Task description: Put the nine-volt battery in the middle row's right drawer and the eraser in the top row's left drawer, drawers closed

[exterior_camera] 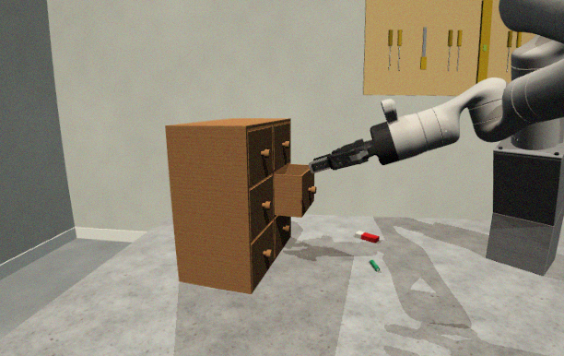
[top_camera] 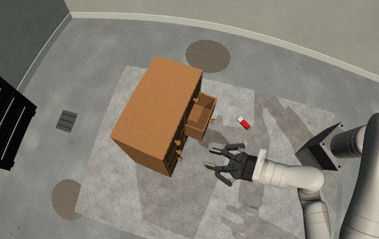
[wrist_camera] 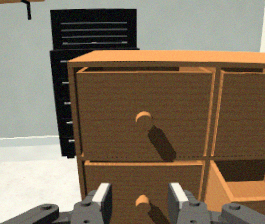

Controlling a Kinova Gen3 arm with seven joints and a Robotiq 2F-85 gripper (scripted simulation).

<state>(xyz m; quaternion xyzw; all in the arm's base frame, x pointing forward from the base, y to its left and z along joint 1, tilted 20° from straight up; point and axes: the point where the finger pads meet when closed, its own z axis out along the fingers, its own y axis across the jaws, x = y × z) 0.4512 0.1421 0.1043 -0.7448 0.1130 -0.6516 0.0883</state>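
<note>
Wrist view: claw (top_camera: 212, 158) (exterior_camera: 312, 166) (wrist_camera: 139, 197) faces the left column of the chest (top_camera: 160, 108) (exterior_camera: 212, 198) (wrist_camera: 183, 56), fingers part-open, nothing between them. Top-left drawer knob (top_camera: 178, 142) (exterior_camera: 265, 152) (wrist_camera: 143, 117) is almost centred sideways between the fingers but sits above the tips in frame; a gap remains to the front. Knob axis points out of the drawer front toward the claw, fingers side by side to straddle it.

Middle-right drawer (top_camera: 194, 131) (exterior_camera: 288, 194) (wrist_camera: 218, 187) is pulled well out, off to the claw's right in wrist view. Top-left drawer looks in. Nine-volt battery: can't identify it in any view; may already be in the open drawer, can't confirm. Small green cylinder (exterior_camera: 374, 266) lies on the floor (top_camera: 107, 186) (exterior_camera: 127, 318) (wrist_camera: 23, 185) — shape looks wrong for a nine-volt, likely leave it.

Eraser (top_camera: 243, 122) (exterior_camera: 370, 237), red with a white end, lies flat on the floor, out in front of the open drawer, well below claw height.

Likely step: open top-left for the eraser. Needs height matched to the knob, straight advance, close, short pull — too far and the tray droops or comes out. Drifting right risks bumping the open drawer. Both drawers need pushing in later.
</note>
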